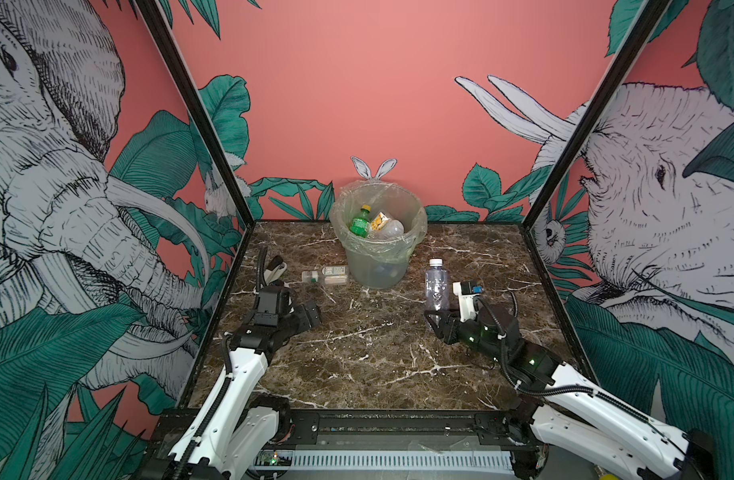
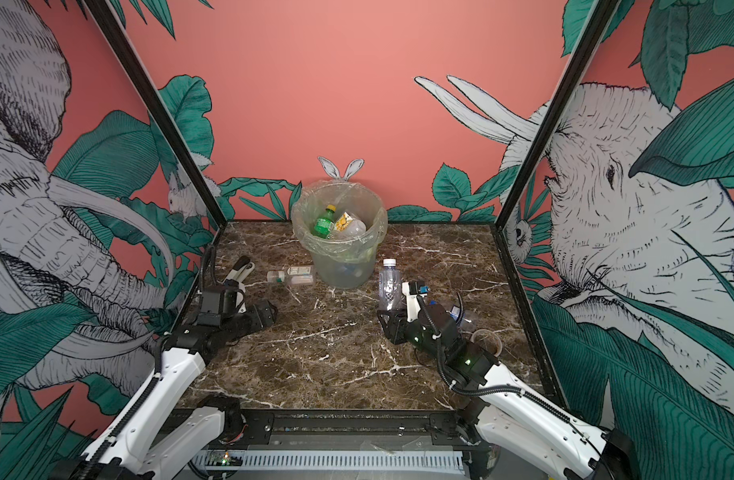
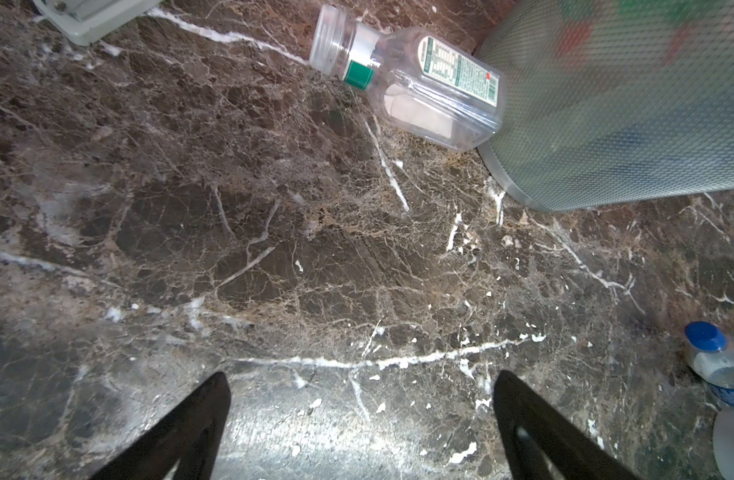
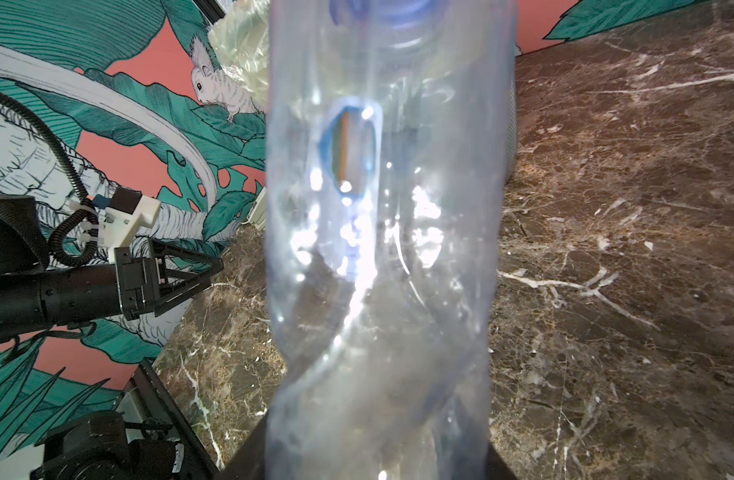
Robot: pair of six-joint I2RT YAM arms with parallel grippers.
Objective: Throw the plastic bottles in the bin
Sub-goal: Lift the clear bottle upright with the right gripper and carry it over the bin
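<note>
The clear white-capped bottle (image 1: 436, 286) stands upright near the bin's right side, its lower body clenched in my right claw (image 1: 434, 318). I read the low grip as leaving the length free to tip over the rim. The bin (image 1: 375, 270) sits at the back of the table (image 1: 378, 374), its bag folded over the rim. Inside I see a green bottle with a yellow cap (image 1: 360, 222), a sunflower-labelled one (image 1: 380, 220) and a clear one (image 1: 393, 227), with more showing dimly through the wall.

A second clear bottle (image 3: 419, 87) lies on its side just beside the bin's left wall. My left claw (image 3: 362, 376) hangs released over bare table, facing it, probably ready for that pick. A blue-capped bottle (image 2: 459, 311) lies behind my right arm.
</note>
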